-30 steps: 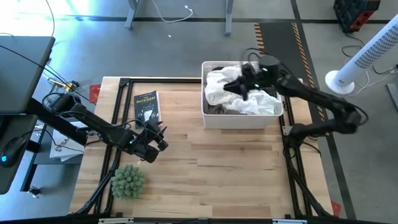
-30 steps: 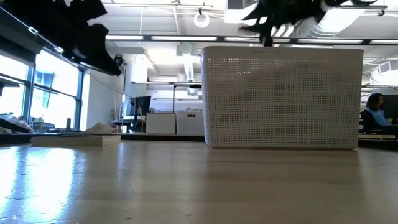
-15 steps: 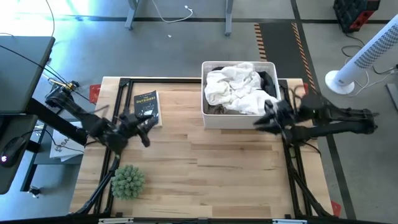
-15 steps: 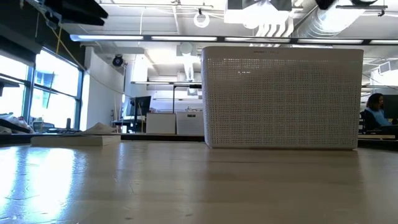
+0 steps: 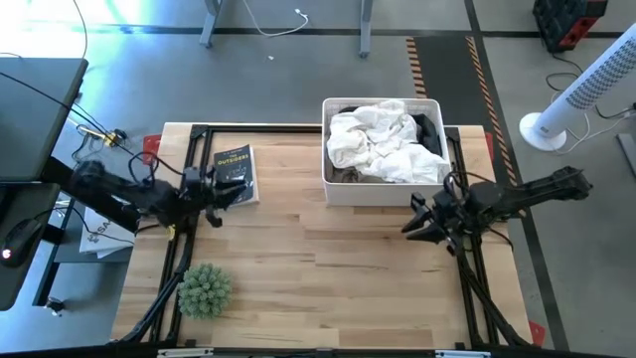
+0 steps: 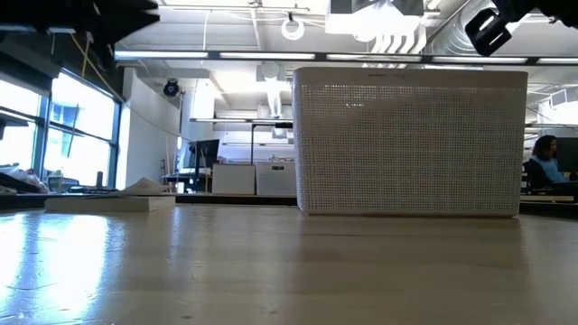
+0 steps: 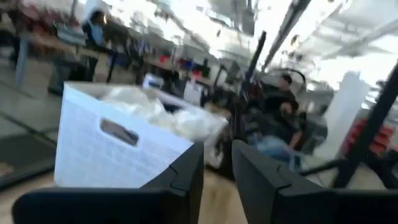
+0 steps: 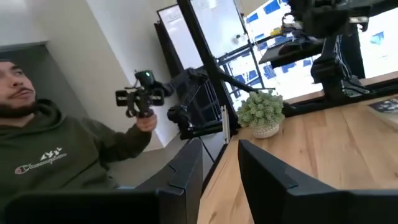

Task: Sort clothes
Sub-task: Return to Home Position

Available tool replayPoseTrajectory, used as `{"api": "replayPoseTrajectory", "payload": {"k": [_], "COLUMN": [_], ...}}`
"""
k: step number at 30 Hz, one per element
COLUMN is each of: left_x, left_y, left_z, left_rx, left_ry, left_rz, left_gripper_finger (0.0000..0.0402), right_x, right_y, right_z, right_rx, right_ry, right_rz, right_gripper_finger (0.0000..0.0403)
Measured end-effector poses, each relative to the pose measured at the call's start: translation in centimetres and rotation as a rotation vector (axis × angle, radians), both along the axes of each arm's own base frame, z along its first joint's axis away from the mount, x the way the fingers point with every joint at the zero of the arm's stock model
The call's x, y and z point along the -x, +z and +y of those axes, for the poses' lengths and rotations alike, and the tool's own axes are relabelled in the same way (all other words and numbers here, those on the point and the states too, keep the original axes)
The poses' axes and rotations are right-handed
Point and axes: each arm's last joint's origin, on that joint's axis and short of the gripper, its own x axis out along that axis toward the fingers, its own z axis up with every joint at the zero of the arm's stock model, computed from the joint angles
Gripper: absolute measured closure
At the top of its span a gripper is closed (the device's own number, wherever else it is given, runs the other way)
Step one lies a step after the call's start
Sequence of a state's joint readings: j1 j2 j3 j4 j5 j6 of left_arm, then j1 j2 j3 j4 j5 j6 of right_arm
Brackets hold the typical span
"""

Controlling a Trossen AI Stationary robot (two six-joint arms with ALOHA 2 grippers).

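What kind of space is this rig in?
Probably an open-plan robotics lab or workshop: exposed ceiling ducts and strip lights overhead, hazard-striped floor tape beyond the table, and a person in a hoodie close by.

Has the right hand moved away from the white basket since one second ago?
Yes. In the high view the right hand was above the clothes in the white basket; now it is past the basket's front wall, near the table's right edge.
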State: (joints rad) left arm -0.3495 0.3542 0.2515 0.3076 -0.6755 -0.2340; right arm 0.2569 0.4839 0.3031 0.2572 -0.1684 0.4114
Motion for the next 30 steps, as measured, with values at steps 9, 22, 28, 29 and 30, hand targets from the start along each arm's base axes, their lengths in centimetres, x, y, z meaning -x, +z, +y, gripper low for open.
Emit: {"api": "replayPoseTrajectory", "payload": {"k": [9, 22, 28, 29, 30], "left_x": [0.2, 2.8, 2.8, 2.8, 2.8], "left_y": [-2.9, -3.5, -3.7, -3.7, -3.7], "left_z": [2.0, 2.3, 2.3, 2.3, 2.3], "left_rx": [-0.072, -0.124, -0.113, -0.114, -0.115], "left_ry": [0.053, 0.059, 0.042, 0.038, 0.037], "left_rz": [0.084, 0.132, 0.142, 0.144, 0.144], "left_gripper_finger": [0.0348, 0.0349, 0.0349, 0.0349, 0.0349], "right_x": [0.4, 2.6, 3.1, 3.2, 3.2], "right_y": [-0.5, -5.2, -6.5, -6.6, -6.7], "right_z": [0.9, -0.1, -0.9, -1.1, -1.3], "right_rx": [0.165, 0.131, 0.155, 0.161, 0.167], "right_ry": [0.095, -0.077, -0.254, -0.305, -0.345], "right_rz": [-0.111, -0.172, -0.144, -0.131, -0.118], "right_gripper_finger": [0.0304, 0.0304, 0.0304, 0.0304, 0.0304]}}
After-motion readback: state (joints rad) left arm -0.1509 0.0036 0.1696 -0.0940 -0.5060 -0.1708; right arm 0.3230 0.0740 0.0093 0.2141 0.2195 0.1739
